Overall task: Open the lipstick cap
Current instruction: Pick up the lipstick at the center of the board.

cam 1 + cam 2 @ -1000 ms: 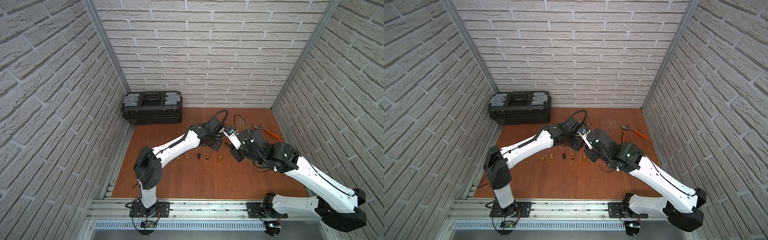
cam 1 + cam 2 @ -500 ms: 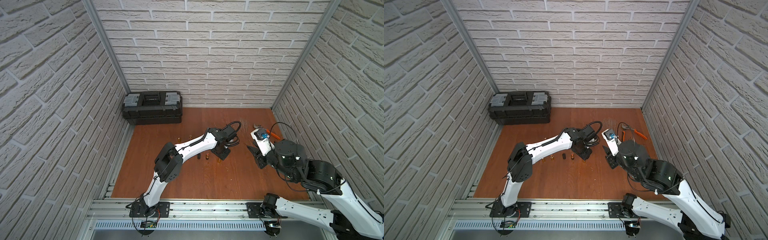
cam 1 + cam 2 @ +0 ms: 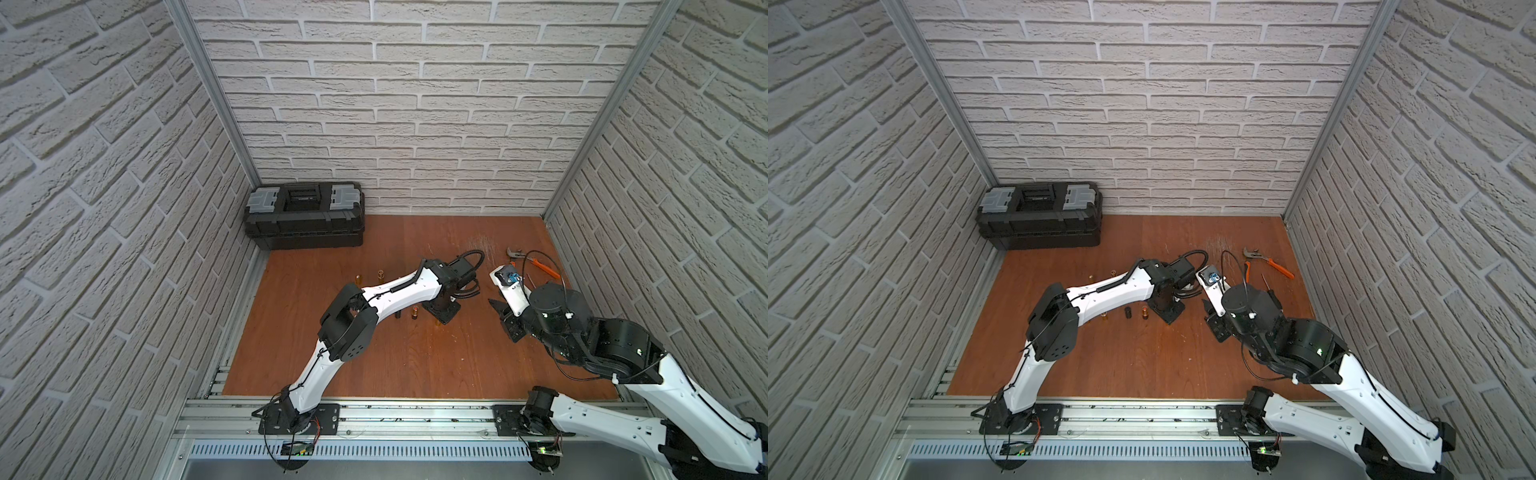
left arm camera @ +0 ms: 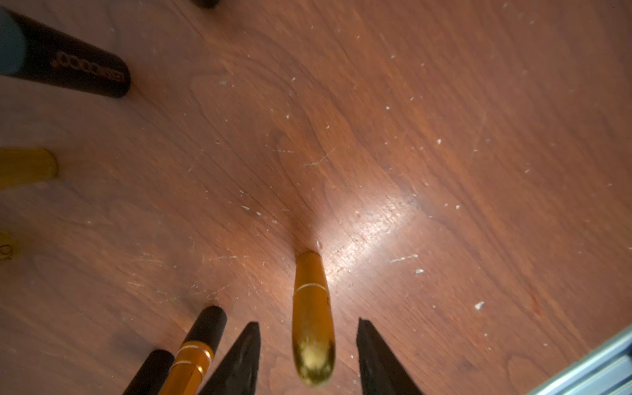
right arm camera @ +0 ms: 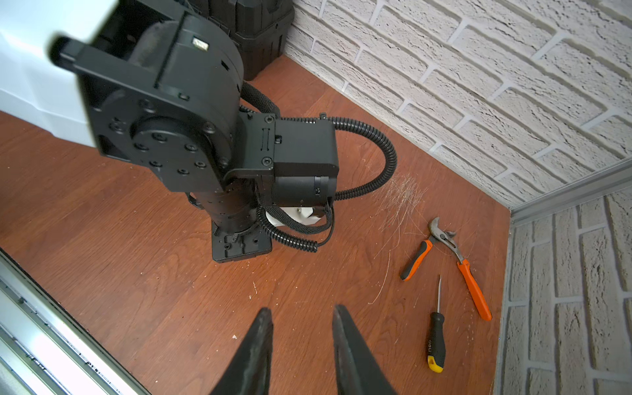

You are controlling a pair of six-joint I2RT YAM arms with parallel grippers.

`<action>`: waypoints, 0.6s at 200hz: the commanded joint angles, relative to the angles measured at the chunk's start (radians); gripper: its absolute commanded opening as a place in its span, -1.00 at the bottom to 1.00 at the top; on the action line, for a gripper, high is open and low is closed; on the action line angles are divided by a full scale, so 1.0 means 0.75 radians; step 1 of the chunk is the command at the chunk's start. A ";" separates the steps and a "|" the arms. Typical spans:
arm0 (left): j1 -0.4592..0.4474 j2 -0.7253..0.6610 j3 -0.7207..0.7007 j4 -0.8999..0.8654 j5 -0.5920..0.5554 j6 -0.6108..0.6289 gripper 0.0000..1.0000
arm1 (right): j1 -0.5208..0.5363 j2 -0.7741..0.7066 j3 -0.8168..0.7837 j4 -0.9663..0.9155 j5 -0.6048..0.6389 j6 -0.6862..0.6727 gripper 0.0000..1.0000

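Gold lipstick upright on the table, between the parted jaws of the left gripper, not yet touched. Looks light, slick, tippy: clamp squarely, one side of the seam ring. Right gripper slightly parted, empty, well apart.

Both top views look down from high in front on the whole floor; left wrist hangs close above it; right wrist faces the back wall, sharing the pliers.
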State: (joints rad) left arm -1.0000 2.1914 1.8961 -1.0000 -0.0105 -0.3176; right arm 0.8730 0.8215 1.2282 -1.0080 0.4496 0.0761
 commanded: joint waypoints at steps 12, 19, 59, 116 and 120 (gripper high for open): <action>-0.002 0.017 0.021 -0.039 -0.003 0.027 -0.09 | -0.004 -0.011 -0.019 0.053 -0.006 0.030 -0.36; -0.002 0.013 0.013 -0.032 -0.004 0.026 -0.11 | -0.004 -0.013 -0.021 0.053 -0.006 0.031 -0.36; -0.002 0.016 0.012 -0.025 -0.004 0.021 -0.20 | -0.004 -0.015 -0.025 0.058 -0.008 0.030 -0.37; 0.000 0.015 0.011 -0.031 -0.004 0.027 -0.57 | -0.005 -0.004 -0.039 0.073 -0.007 0.027 -0.37; 0.000 0.015 0.011 -0.033 -0.005 0.027 -0.60 | -0.004 -0.002 -0.039 0.074 -0.008 0.027 -0.37</action>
State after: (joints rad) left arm -0.9997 2.1986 1.8961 -1.0012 -0.0105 -0.3099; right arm 0.8730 0.8200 1.2152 -1.0046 0.4469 0.0834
